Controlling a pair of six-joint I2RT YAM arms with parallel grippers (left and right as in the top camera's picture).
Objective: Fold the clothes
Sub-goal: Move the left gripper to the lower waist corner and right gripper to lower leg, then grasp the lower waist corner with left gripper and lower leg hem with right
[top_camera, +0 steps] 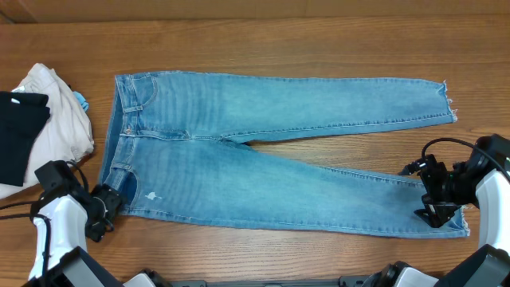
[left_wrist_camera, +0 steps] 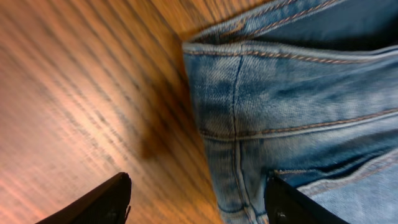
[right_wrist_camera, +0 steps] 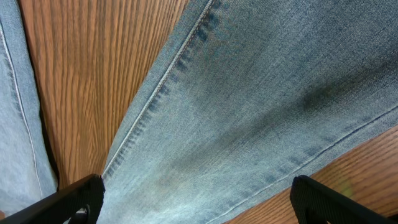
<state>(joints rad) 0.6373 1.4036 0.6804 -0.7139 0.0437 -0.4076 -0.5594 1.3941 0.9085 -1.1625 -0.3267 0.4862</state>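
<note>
Overhead, jeans: the light-blue jeans (top_camera: 239, 151) lie flat along the middle of the desk (top_camera: 279, 48). The waistband is toward the left edge, and the legs splay in a narrow V toward the right edge.
Overhead, left pincer: the left pincer (top_camera: 105, 206) sits low at the waistband's near corner.
Overhead, right pincer: the right pincer (top_camera: 426, 194) hovers over the near leg close to its frayed hem.
Overhead, bystanders: a white garment (top_camera: 60, 119) and a black garment (top_camera: 20, 127) are piled at the left edge, just clear of the waistband.
Left wrist, grip: the pincer is parted. One finger (left_wrist_camera: 102, 199) is over bare wood and the other (left_wrist_camera: 292, 202) over denim, with the side seam (left_wrist_camera: 236, 124) running between them. Nothing is pinched.
Left wrist, advice: the pincer probably needs to drop until the lower finger slides under the waistband corner (left_wrist_camera: 205, 53). Closing on both layers stops one peeling away.
Right wrist, grip: the fingers (right_wrist_camera: 68, 199) stand wide across the near leg (right_wrist_camera: 249, 112), holding nothing. The far leg (right_wrist_camera: 15, 93) shows at the left of this view.
Right wrist, advice: it should take the outer edge near the hem, not mid-panel.
Step in hand: judged as gripping the near side to fold it over the far leg. Both ends should lift together and evenly, so the leg lands flat on its mate.
</note>
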